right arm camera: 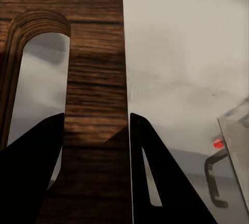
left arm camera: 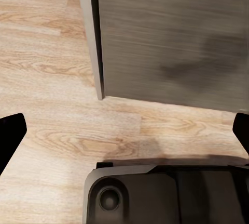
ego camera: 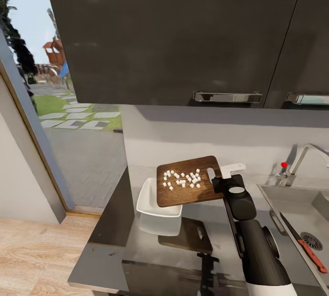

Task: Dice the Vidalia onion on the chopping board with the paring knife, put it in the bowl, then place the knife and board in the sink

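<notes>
The right arm reaches straight out toward twelve o'clock, its right claw (ego camera: 227,178) pinching the chopping board (ego camera: 187,181) by its handle end, lifted above the bench (ego camera: 114,241). Diced onion (ego camera: 183,179) lies on it; the bowl (ego camera: 157,204) sits below at seven o'clock. The paring knife (ego camera: 304,243) rests in the sink (ego camera: 292,213). The left claw (left arm camera: 124,135) hangs spread over the floor (left arm camera: 46,78).

no readable text, no labels, no brand marks, no numbers anywhere

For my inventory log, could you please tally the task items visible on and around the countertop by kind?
Chopping board, held in the right tool: 1
Bowl: 1
Paring knife, in the sink: 1
Sink: 1
Onion, diced, on the chopping board: 1
Total: 5
</notes>
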You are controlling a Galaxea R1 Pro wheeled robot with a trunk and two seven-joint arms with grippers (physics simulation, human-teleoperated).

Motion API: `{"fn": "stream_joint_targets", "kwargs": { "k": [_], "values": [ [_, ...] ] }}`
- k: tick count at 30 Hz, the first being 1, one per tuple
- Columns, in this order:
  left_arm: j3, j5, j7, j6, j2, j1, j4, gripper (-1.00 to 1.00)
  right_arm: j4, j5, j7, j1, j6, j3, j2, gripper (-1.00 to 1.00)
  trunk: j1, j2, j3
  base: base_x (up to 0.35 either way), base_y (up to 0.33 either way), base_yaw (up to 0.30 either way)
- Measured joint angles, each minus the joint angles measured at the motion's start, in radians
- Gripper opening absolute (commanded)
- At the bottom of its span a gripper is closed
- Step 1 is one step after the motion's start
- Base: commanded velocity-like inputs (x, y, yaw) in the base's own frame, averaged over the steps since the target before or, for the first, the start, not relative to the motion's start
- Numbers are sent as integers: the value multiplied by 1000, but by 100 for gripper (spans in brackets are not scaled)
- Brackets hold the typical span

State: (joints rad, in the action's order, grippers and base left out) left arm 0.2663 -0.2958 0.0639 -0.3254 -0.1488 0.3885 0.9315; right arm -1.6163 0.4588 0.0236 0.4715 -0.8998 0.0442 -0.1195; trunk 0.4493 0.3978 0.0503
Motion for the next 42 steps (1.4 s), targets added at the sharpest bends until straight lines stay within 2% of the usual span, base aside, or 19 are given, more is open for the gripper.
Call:
{"fn": "stream_joint_targets", "kwargs": {
  "k": [6, 14, 17, 21, 27, 37, 42],
  "values": [
    [0, 0, 0, 0, 0, 0, 0, 100, 0, 26, 0, 0, 0, 4, -4, -100, 0, 0, 0, 1, -1, 0],
    [0, 0, 0, 0, 0, 0, 0, 100, 0, 49, 0, 0, -1, 28, -6, -100, 0, 0, 0, 0, -1, 0],
    [0, 0, 0, 0, 0, 0, 0, 100, 1, 51, -1, 0, -2, 30, -7, -100, 0, 0, 0, 69, -83, 0],
    [0, 0, 0, 0, 0, 0, 0, 100, 1, 91, 0, 0, -2, 30, -8, -100, 0, 0, 0, 63, -68, 0],
    [0, 0, 0, 0, 0, 0, 0, 100, 0, 101, 0, 0, -2, 30, -10, -100, 0, 0, 0, 9, -9, 0],
    [0, 0, 0, 0, 0, 0, 1, 100, 1, 106, -1, 0, -9, 32, -31, -100, 0, 0, 0, 5, 5, 0],
    [0, 0, 0, 0, 0, 0, 2, 100, 2, 141, 0, 0, -9, 32, -38, -100, 0, 0, 0, 89, 84, 0]
  ]
}}
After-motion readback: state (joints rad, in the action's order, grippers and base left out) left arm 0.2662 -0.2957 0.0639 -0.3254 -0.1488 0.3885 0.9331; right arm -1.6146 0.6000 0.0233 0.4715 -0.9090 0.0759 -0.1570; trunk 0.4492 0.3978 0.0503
